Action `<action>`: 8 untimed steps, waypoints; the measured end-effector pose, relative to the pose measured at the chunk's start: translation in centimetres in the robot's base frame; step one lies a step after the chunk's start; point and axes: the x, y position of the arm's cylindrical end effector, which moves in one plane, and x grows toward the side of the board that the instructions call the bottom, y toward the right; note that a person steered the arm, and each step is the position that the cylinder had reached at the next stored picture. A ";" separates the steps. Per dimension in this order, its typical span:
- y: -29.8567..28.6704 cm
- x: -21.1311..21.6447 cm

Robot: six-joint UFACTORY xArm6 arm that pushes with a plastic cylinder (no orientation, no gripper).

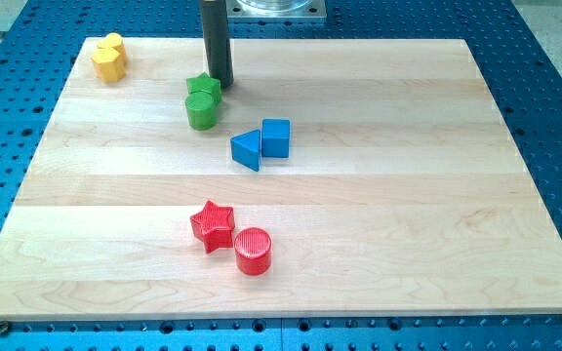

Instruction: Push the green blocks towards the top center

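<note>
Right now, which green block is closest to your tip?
The green star-shaped block, just left of my tip; the green cylinder block sits below it, farther away.

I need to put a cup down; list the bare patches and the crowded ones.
Bare: the board's right side beyond the blue cube; the bottom left, left of the red star. Crowded: top left, where my tip touches the green blocks near the yellow blocks.

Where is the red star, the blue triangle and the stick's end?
red star (212, 224), camera view, on its top face.
blue triangle (247, 149), camera view, on its top face.
my tip (220, 82), camera view, the rod's very end, touching the green star (204, 87).
</note>
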 end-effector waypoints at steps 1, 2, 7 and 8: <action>0.1 0.0; 0.1 0.0; -1.4 3.7; -4.0 3.1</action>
